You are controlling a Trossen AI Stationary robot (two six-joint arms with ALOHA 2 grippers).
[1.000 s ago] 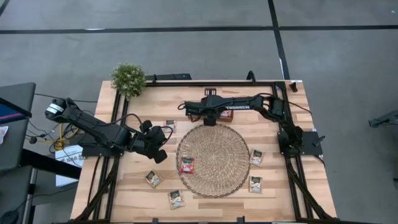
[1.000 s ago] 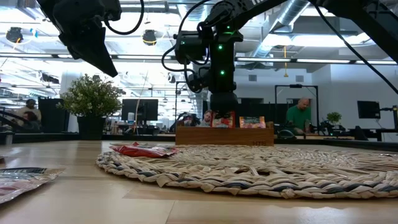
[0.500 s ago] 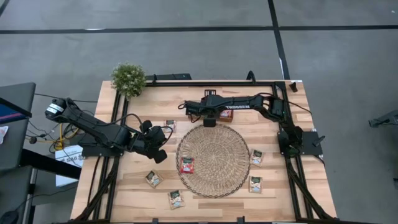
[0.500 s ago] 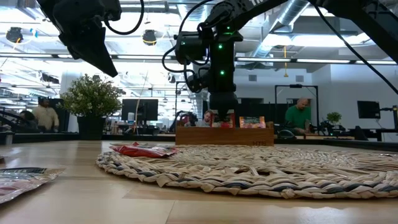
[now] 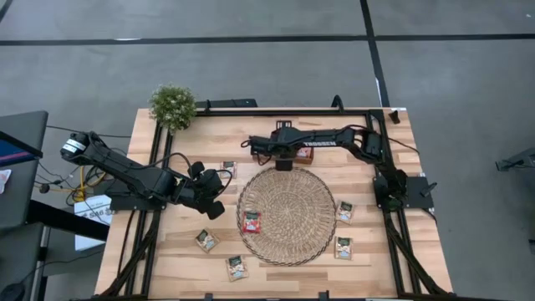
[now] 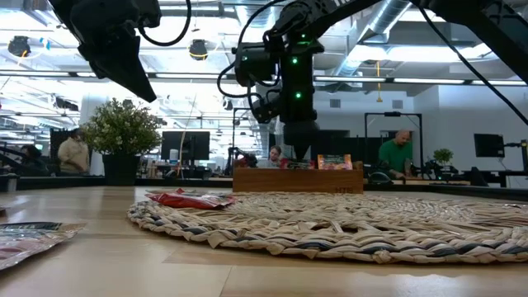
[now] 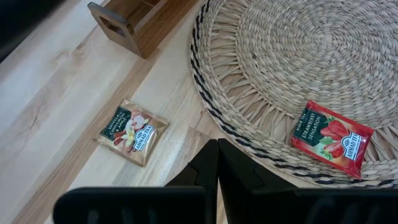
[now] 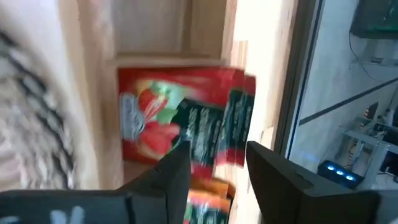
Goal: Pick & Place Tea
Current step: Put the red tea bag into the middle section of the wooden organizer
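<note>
Pale wooden table [image 5: 167, 251] bearing straw mat [image 5: 287, 216] just beneath right gripper [image 5: 282, 164], wooden tray [image 6: 298, 178], potted plant [image 5: 173, 106], scattered tea sachets [image 5: 206, 241].

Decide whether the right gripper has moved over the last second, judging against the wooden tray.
Yes. In the low view the right gripper has shifted slightly rightward against the wooden tray, covering more of the red sachets standing in it.

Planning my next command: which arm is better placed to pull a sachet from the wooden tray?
Right. The right gripper hangs directly over the wooden tray, fingers open around the red sachets standing in it. The left gripper sits shut beside the straw mat, away from the tray.
</note>
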